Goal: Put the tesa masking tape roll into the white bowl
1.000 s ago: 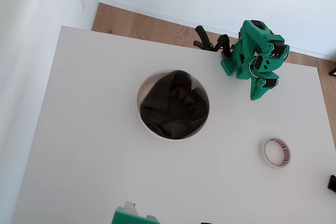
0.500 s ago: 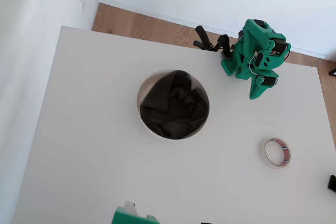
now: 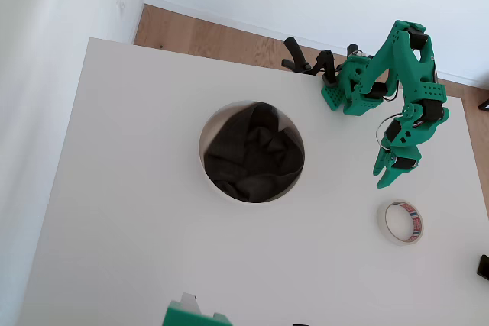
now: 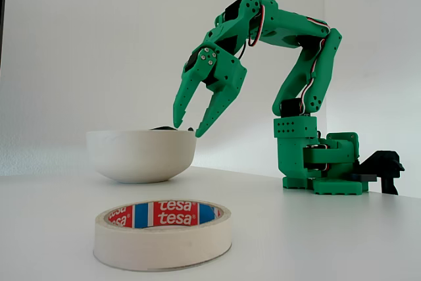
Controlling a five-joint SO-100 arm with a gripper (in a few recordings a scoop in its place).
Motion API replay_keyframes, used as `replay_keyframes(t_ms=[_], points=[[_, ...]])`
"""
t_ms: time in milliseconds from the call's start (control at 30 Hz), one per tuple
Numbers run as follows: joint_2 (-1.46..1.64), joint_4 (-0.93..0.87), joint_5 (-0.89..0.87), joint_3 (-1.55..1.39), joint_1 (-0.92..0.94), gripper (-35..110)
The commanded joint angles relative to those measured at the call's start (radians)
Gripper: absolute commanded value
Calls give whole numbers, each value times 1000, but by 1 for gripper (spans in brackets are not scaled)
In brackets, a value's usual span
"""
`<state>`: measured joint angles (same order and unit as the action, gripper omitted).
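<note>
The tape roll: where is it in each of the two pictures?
Overhead view: tape roll lies flat at lower right, just below the open end effector.
Fixed view: it sits front and centre.
Shared landmark: the white bowl.

pincer point(image 3: 391, 174) | bare table point(image 3: 137, 211) around tape roll point(image 3: 401, 222) | bowl point(image 3: 252, 152) well apart

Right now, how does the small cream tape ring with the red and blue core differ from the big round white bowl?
The cream tape ring with the red-and-blue tesa core is far smaller than the round white bowl. The ring lies flat and low with an empty middle; the bowl stands taller and holds dark cloth. The ring sits just beyond the open green gripper; the bowl is farther off. Both rest untouched on the white table.
</note>
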<state>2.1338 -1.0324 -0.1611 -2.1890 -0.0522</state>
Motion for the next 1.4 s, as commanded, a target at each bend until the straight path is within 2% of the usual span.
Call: replay_keyframes(t_ms=[0, 200, 600, 1367], points=[[-103, 81, -31, 110, -84, 21], [-288, 48, -67, 273, -155, 29], [-446, 164, -100, 285, -207, 28], [-500, 166, -161, 284, -336, 28]])
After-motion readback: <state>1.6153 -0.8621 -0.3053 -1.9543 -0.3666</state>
